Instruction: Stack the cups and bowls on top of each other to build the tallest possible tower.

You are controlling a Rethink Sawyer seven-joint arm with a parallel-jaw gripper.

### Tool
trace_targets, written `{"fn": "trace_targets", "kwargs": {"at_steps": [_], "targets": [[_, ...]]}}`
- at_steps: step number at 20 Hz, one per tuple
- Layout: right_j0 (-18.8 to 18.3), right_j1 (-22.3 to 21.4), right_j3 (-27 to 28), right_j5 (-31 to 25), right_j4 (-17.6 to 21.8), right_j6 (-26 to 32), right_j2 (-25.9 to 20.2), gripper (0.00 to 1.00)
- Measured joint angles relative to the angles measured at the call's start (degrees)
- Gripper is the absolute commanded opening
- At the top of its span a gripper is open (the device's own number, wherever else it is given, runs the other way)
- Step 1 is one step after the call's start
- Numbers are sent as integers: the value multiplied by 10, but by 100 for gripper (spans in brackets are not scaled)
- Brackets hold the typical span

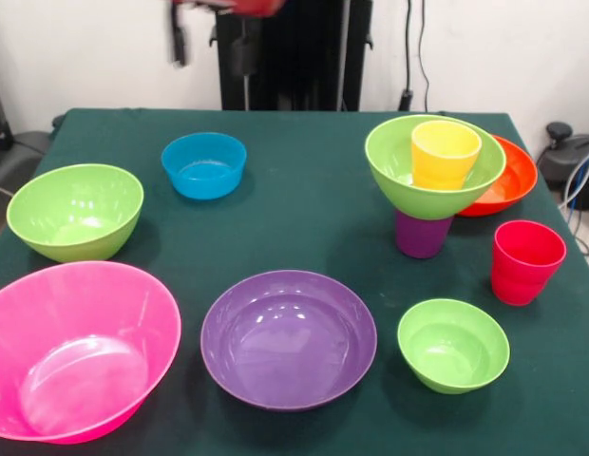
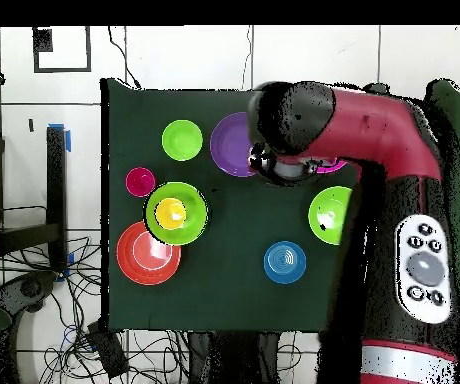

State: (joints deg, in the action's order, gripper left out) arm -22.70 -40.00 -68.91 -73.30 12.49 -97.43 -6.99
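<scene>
Nearest in the front view, on the green tabletop (image 1: 304,199), sit the pink bowl (image 1: 74,349), the purple bowl (image 1: 288,337) and a small green bowl (image 1: 453,344). Behind them stand the red cup (image 1: 526,261) and a large green bowl (image 1: 75,210). The tower (image 1: 433,180) is a purple cup (image 1: 422,235) bearing a green bowl (image 1: 399,171) with the yellow cup (image 1: 445,153) inside; the orange bowl (image 1: 511,180) lies just behind it. The blue bowl (image 1: 204,164) is farther left. The arm (image 2: 364,125) hangs above; the claw is apart.
</scene>
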Motion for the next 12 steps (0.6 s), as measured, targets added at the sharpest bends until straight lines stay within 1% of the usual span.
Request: {"fn": "trace_targets", "kwargs": {"at_steps": [1,3,5,6,8,10,12], "targets": [[-9,1,-1,12,-2,3,-4,100],[-35,5,-7,59,-10,9,-19,100],[-61,13,-20,134,-16,10,-39,100],[-67,17,-26,166,-16,10,-46,100],[-71,22,-29,190,-16,10,-52,100],[-72,33,-37,228,-16,10,-61,100],[-68,42,-46,240,-16,10,-71,100]]}}
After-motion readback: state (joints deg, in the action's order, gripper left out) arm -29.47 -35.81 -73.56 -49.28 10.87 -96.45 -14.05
